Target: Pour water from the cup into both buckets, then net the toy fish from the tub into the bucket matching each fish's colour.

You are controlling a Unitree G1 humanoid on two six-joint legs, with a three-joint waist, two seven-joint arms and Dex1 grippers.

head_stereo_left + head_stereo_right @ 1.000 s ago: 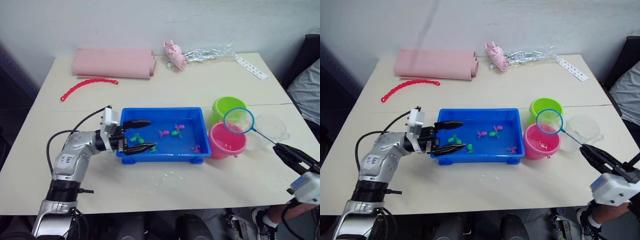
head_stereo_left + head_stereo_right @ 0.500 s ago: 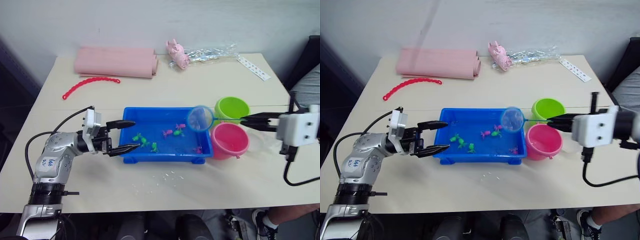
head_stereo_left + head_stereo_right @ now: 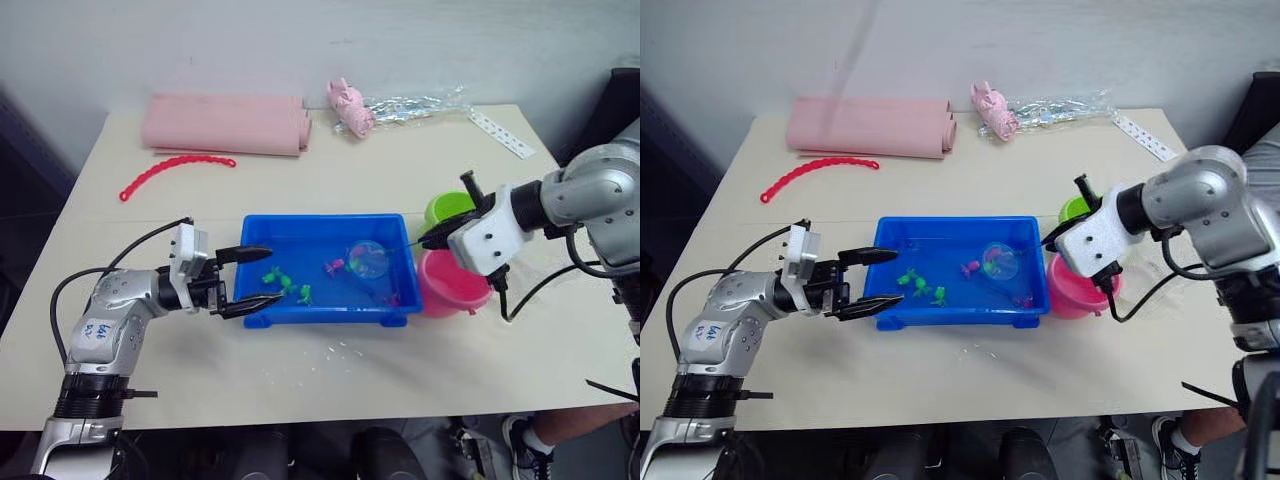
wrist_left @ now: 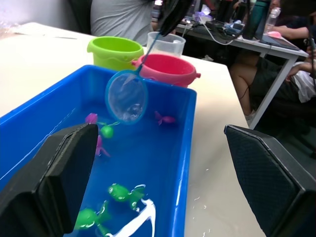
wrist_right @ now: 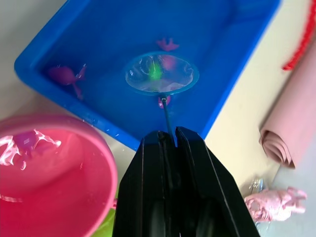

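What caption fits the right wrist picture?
Right gripper dips the net over fish in the tub.

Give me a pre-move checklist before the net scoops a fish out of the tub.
1. Right gripper clamped on the net handle: ok.
2. Net ring over the tub water, above fish: ok.
3. Left gripper open at the tub's near-left rim, not holding it: not ok.
4. Pink bucket and green bucket upright beside the tub: ok.
5. Fish already inside the net: cannot tell.
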